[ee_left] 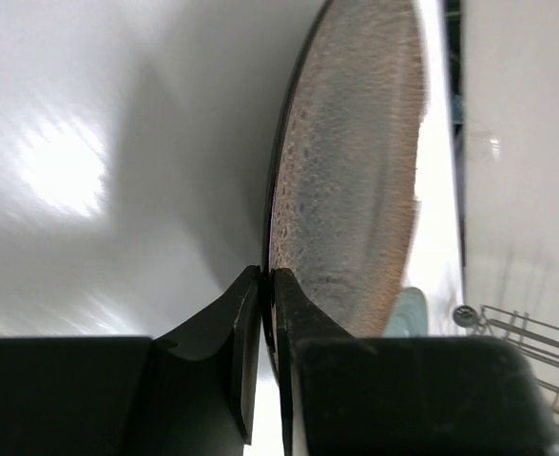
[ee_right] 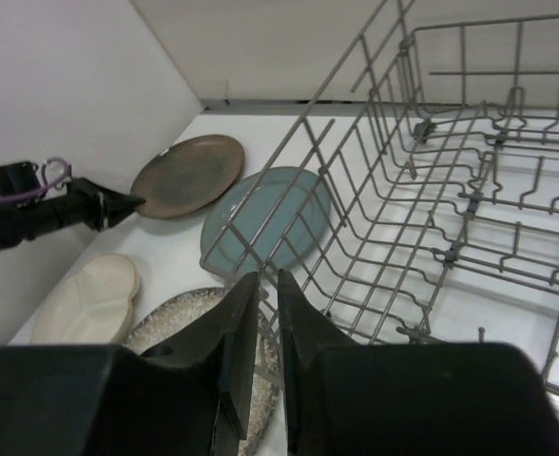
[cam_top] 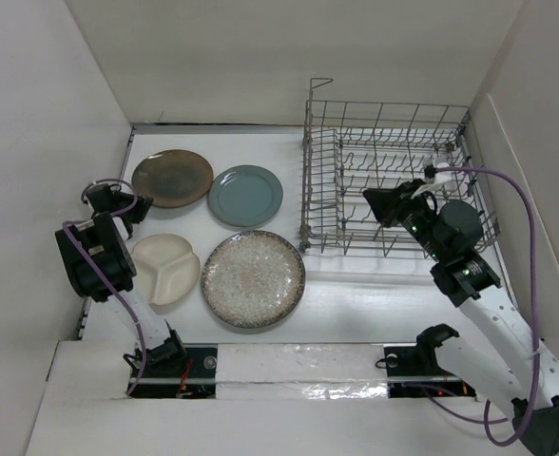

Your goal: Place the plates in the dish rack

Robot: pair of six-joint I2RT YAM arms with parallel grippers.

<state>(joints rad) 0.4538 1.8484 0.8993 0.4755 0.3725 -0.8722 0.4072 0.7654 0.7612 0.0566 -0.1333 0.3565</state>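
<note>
**Left pincer [ee_left: 268, 285] clamped on the brown plate [cam_top: 172, 178]; right pincer [ee_right: 264, 304] closed over the dish rack [cam_top: 319, 190]**

At the far left of the surface [cam_top: 356, 294], the left pincer meets the left rim of the brown plate. In the left wrist view its two fingers [ee_left: 246, 328] are pressed together with the plate's edge pinched between them. The left wall [cam_top: 42, 142] stands close behind this arm, so there is little room on that side.

Near of the brown plate lies the cream plate [cam_top: 165, 269], a divided one, flat on the surface. To the right of the brown plate sits the grey-blue plate [cam_top: 245, 196], just beside it. The speckled plate [cam_top: 253, 278], the largest, lies near of the grey-blue one and just beside the cream one.

Right of the plates stands the dish rack, with its tall left side near the grey-blue and speckled plates. No plate is in it. A bare strip of surface runs along the rack's near side.

The right pincer hangs over the near part of the rack. Its fingers are drawn to a thin slit with nothing seen between them, well apart from every plate.
</note>
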